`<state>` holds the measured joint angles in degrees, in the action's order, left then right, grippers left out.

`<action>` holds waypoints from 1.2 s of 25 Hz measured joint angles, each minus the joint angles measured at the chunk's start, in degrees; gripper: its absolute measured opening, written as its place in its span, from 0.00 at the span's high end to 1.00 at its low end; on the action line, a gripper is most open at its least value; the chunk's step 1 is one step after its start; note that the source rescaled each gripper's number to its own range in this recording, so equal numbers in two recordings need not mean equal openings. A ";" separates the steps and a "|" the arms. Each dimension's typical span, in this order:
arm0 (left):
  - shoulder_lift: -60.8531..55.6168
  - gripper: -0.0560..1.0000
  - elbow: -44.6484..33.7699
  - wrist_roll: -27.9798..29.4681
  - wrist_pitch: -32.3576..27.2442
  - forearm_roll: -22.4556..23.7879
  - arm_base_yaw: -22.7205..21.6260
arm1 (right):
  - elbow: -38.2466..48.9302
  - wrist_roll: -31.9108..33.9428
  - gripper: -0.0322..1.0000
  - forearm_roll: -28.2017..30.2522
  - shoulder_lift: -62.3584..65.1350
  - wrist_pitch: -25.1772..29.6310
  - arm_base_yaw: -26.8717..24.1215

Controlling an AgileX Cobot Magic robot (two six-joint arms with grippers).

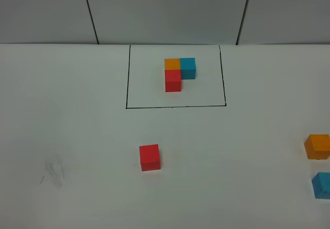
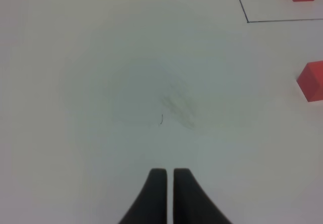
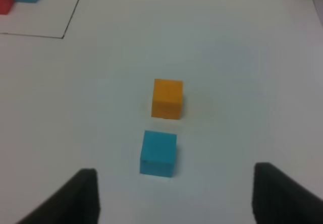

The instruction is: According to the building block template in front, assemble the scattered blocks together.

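Note:
The building block template (image 1: 178, 73) is an orange, blue and red L of cubes inside a black drawn rectangle at the far middle of the table. Of the scattered blocks, the red cube (image 1: 149, 157) sits alone near the table's middle. The orange cube (image 1: 317, 146) and the blue cube (image 1: 322, 185) lie at the right edge. Neither gripper shows in the high view. My right gripper (image 3: 175, 179) is open above the table, with the blue cube (image 3: 158, 152) just ahead of its fingers and the orange cube (image 3: 167, 99) beyond. My left gripper (image 2: 169, 181) is shut and empty over bare table, the red cube (image 2: 312, 80) far to its side.
The white table (image 1: 67, 136) has a faint grey smudge (image 1: 54, 171) at front left, also seen as the smudge (image 2: 176, 103) ahead of the left gripper. A panelled wall (image 1: 165, 10) rises behind the table's far edge.

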<state>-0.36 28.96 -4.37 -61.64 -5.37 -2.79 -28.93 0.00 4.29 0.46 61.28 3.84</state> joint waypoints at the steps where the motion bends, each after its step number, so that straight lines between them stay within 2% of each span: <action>1: 0.00 0.94 0.00 0.00 0.00 0.00 0.00 | 0.00 0.00 0.17 -0.22 0.00 0.00 0.00; 4: 0.00 0.94 0.00 0.00 0.00 0.00 0.00 | -0.58 0.00 0.13 -1.07 -1.76 -0.05 0.00; 10: 0.00 0.94 0.00 0.00 0.00 0.00 0.00 | -6.53 -1.10 0.13 -0.85 -8.88 -2.02 0.00; 19: 0.00 0.94 0.00 0.00 0.00 0.00 0.00 | -15.12 -2.93 0.13 -0.15 -24.77 -5.02 0.00; 23: 0.00 0.94 0.00 0.00 0.00 0.00 0.00 | -16.19 -2.93 0.13 -0.21 -32.39 -5.96 0.00; 30: 0.00 0.94 0.00 0.00 0.00 0.00 0.00 | -16.24 -2.88 0.13 -0.87 -44.19 -11.39 0.00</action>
<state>-0.36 28.96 -4.37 -61.64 -5.37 -2.79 -45.18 -2.88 3.41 -43.74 49.89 3.84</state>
